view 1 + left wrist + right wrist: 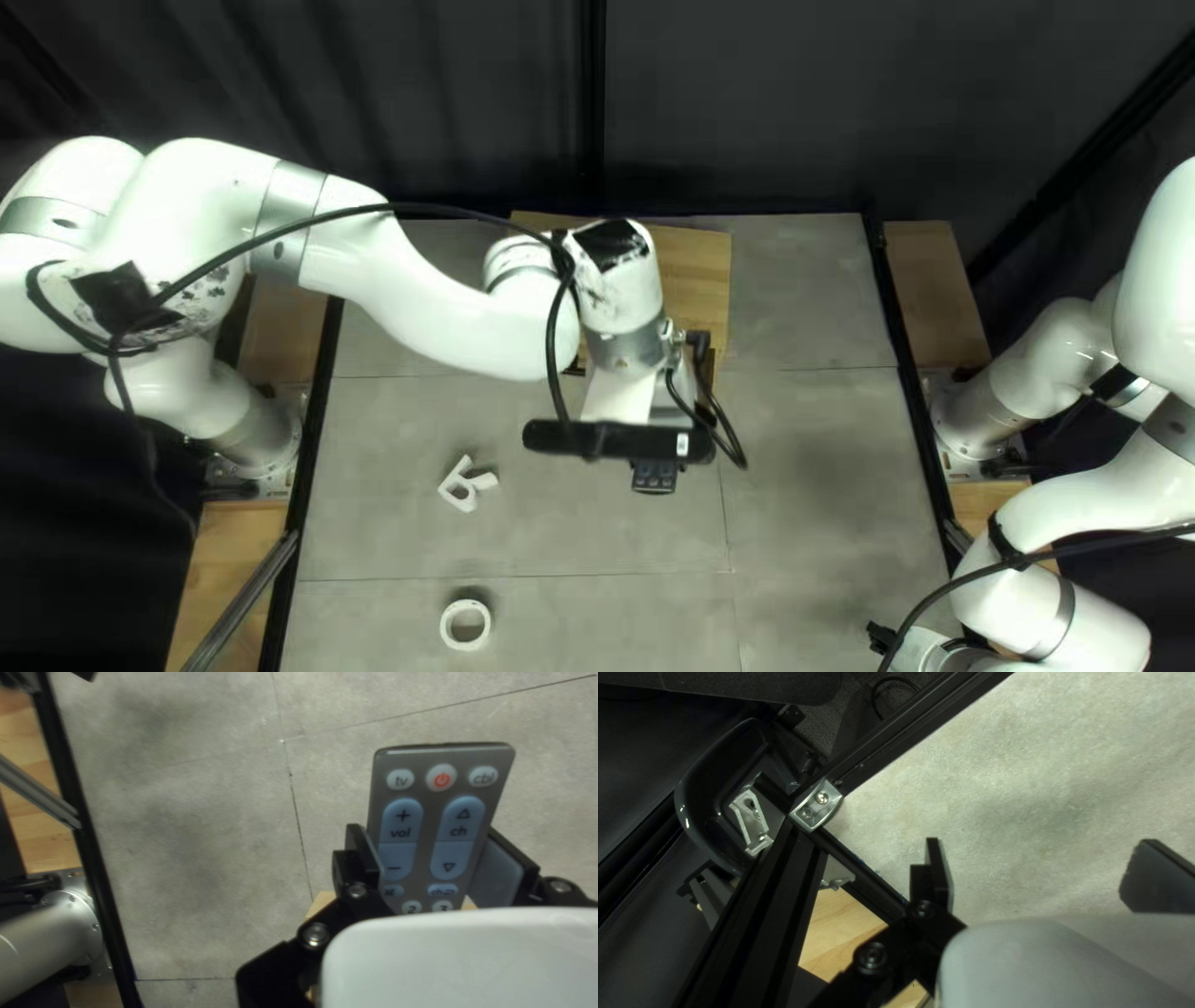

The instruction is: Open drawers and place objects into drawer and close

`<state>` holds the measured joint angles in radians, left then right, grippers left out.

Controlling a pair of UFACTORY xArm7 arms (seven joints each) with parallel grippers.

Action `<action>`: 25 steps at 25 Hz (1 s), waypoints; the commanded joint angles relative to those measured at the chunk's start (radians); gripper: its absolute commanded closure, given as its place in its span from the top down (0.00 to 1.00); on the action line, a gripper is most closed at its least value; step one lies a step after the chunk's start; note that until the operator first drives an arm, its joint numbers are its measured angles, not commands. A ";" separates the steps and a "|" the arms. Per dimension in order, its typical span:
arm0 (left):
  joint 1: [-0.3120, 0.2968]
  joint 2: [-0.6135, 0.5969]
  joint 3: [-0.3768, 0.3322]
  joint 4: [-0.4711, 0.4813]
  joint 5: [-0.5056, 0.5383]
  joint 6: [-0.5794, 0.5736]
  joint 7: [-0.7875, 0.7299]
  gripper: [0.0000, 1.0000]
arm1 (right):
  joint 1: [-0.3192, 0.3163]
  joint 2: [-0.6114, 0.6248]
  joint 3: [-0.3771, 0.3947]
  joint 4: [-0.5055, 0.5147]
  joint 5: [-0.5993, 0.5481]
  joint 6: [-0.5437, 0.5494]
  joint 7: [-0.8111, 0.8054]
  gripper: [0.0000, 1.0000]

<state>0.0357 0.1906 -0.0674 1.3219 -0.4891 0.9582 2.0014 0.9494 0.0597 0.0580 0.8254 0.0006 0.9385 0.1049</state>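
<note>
My left gripper [625, 388], fingers hidden in the top left view, is over the table's middle; a dark remote [654, 477] shows below its black camera bar. In the left wrist view, the grey remote [430, 821] stands between both fingers of my left gripper [430, 837], which is shut on it. A wooden panel [700, 280] lies behind that arm, mostly covered; no drawer front is visible. My right gripper [927, 650] is partly seen at the lower right; its wrist view shows the gripper [1041, 849] open, nothing between its fingers.
A white R-shaped piece [458, 488] and a white ring [448, 626] lie on the grey table [822, 498], left of the middle. Black rails [913, 386] edge the table; in the right wrist view a metal corner bracket [815, 804] stands beside the gripper.
</note>
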 commanded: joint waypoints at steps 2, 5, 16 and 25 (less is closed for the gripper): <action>0.011 0.039 0.006 0.053 0.000 0.031 0.004 0.00 | 0.000 0.000 0.000 0.000 0.000 0.000 0.000 1.00; 0.013 0.060 0.007 0.067 0.001 0.031 0.009 0.00 | 0.000 0.000 0.000 0.000 0.000 0.000 0.000 1.00; 0.036 0.106 0.008 0.101 -0.008 0.058 0.077 0.00 | 0.000 0.000 0.000 0.000 0.000 0.000 0.000 1.00; 0.061 0.150 0.010 0.161 -0.022 0.125 0.102 0.00 | 0.000 0.000 0.000 0.000 0.000 0.000 0.000 1.00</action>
<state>0.0903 0.3281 -0.0584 1.4646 -0.5087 1.0641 2.0990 0.9494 0.0597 0.0580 0.8254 0.0006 0.9385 0.1049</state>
